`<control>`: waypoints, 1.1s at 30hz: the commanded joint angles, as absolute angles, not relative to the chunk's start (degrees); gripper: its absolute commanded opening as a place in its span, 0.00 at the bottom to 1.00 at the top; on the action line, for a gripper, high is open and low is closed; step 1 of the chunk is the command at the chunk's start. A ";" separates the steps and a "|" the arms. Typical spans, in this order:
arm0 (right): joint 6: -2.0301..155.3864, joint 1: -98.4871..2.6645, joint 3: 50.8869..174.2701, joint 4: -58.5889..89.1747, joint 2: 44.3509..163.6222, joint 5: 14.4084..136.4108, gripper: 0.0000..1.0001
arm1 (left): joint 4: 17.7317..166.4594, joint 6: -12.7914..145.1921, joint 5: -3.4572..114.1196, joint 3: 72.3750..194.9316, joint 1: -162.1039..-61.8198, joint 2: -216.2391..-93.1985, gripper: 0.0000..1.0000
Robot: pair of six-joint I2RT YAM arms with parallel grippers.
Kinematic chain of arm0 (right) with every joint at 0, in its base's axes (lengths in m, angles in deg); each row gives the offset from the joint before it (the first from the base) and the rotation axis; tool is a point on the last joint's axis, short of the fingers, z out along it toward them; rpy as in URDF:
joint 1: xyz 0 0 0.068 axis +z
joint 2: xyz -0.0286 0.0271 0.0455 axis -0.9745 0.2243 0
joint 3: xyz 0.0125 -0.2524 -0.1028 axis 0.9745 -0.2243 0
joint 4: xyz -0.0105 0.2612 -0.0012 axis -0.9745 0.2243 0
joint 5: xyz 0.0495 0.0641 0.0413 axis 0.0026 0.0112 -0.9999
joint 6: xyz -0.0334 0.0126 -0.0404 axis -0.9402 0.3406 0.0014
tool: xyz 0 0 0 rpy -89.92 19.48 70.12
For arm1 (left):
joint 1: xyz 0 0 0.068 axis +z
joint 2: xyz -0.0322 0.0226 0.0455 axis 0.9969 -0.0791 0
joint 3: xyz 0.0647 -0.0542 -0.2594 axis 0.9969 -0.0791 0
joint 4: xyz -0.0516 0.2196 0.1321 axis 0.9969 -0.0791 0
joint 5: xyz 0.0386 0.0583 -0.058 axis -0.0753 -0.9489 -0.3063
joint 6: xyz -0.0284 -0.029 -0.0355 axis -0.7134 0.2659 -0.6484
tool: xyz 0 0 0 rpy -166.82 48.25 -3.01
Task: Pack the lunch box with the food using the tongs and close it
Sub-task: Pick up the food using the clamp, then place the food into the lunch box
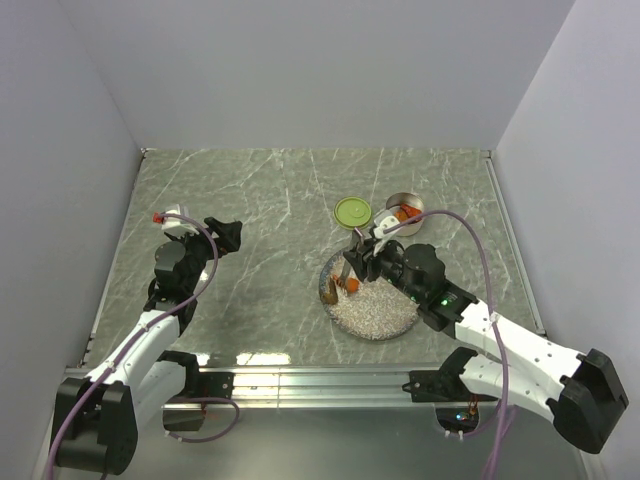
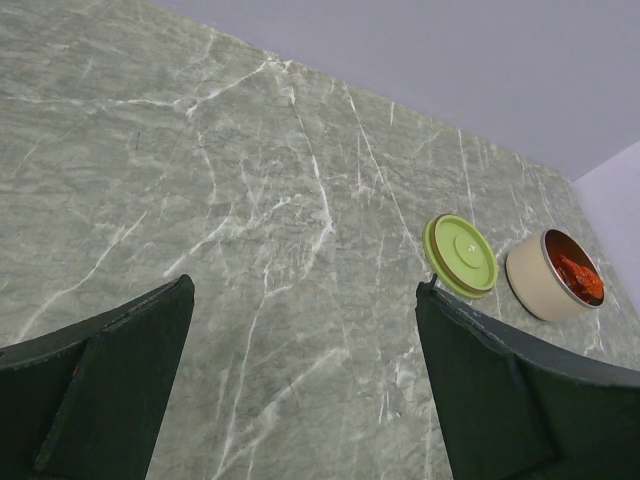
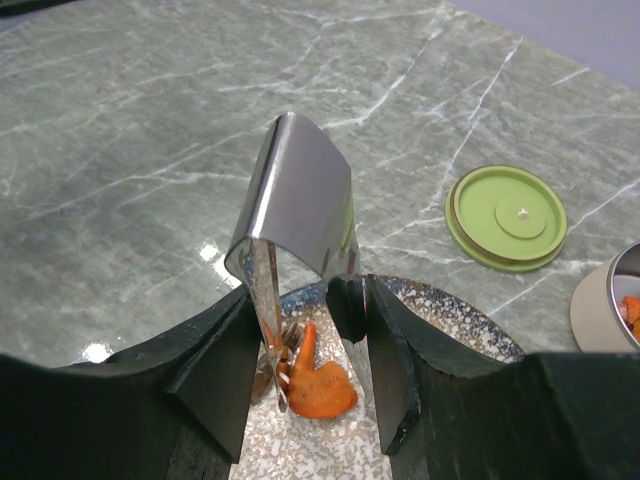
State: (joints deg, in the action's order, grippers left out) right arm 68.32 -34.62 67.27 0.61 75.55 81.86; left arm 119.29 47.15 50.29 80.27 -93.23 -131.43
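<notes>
**Tongs down at the plate**

The right gripper (image 3: 305, 322) clamps the tongs (image 3: 295, 200), their arms squeezed narrow. The tips are down at an orange bit of food (image 3: 318, 385) on the plate (image 3: 455, 318). Beyond the tongs, to their right, lies the lid (image 3: 506, 217). Further right stands the open lunch box (image 3: 603, 308). The left gripper (image 2: 300, 385) hangs spread wide, well left of the tongs.

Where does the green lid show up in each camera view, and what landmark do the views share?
Top external: the lid lies on the table beyond the plate, left of the lunch box.
Left wrist: lid right of centre, beside the lunch box.
Right wrist: lid upper right, past the plate's rim.
Shared landmark: the open lunch box, to the lid's right in every view.
</notes>
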 commanded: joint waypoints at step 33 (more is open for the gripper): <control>64.85 -45.28 82.90 6.26 75.89 90.09 0.20 | 121.46 47.81 51.38 81.26 -93.46 -130.90 0.99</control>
